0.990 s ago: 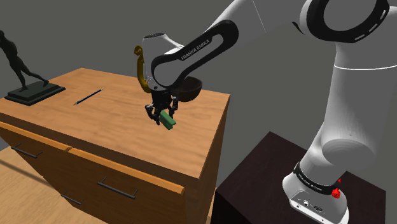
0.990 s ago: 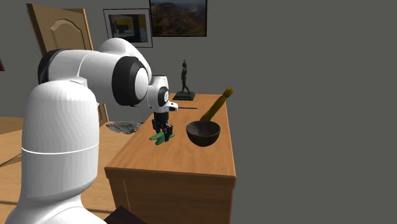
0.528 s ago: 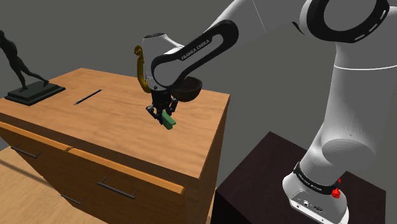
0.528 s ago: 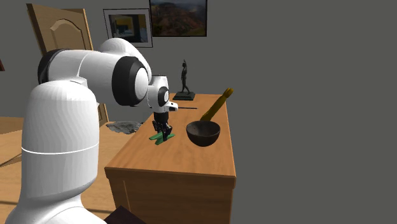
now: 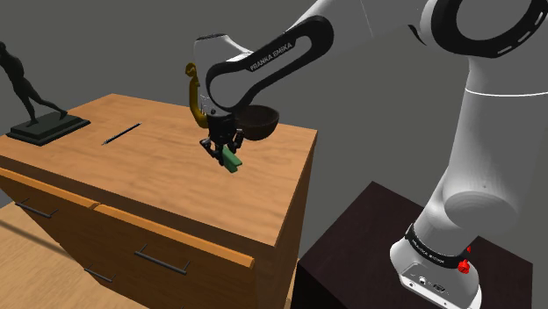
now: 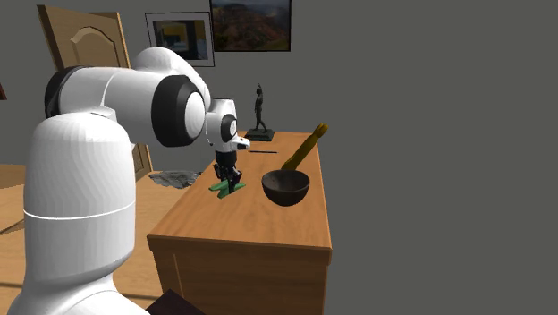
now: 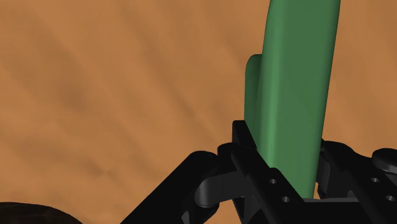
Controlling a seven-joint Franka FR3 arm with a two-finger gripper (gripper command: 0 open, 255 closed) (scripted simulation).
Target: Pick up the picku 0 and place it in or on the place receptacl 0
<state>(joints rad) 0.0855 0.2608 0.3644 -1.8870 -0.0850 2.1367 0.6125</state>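
A flat green object (image 5: 232, 161) hangs just above the wooden dresser top (image 5: 132, 171), with my black gripper (image 5: 224, 154) shut on it. In the wrist view the green object (image 7: 292, 95) sticks out from between the two fingers (image 7: 249, 156), over bare wood. A dark brown bowl (image 5: 262, 122) stands on the dresser a short way behind the gripper, partly hidden by the arm. In the second exterior view the bowl (image 6: 285, 186) sits to the right of the gripper (image 6: 228, 180) and the green object (image 6: 224, 189).
A yellowish object (image 6: 304, 148) leans beside the bowl. A dark figurine (image 5: 26, 92) on a base and a thin pen (image 5: 120, 133) lie toward the dresser's far end. The dresser's edge drops off beside my dark stand (image 5: 369, 246).
The gripper has risen a little with the green object clasped in it, lifting it off the dresser top. The bowl, yellowish object and figurine have not moved.
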